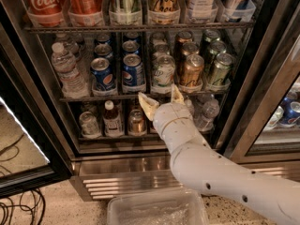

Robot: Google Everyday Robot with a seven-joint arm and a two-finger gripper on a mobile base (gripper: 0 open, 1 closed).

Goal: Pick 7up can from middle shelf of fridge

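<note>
The 7up can [163, 72], whitish-silver with a green logo, stands at the front of the middle shelf [105, 97] of the fridge [236, 121], between a Pepsi can and a gold-brown can. My gripper [162, 100] is open, with its two tan fingers spread. It sits at the shelf's front rail, just below and in front of the 7up can, apart from it. My white arm reaches in from the lower right.
Pepsi cans [133, 72] stand left of the 7up can, with gold-brown cans [190, 71] and green cans [219, 69] to its right. A water bottle [65, 70] is at the far left. Coca-Cola cans [44, 1] stand above, small bottles [112, 119] below. A clear plastic bin [157, 211] is on the floor.
</note>
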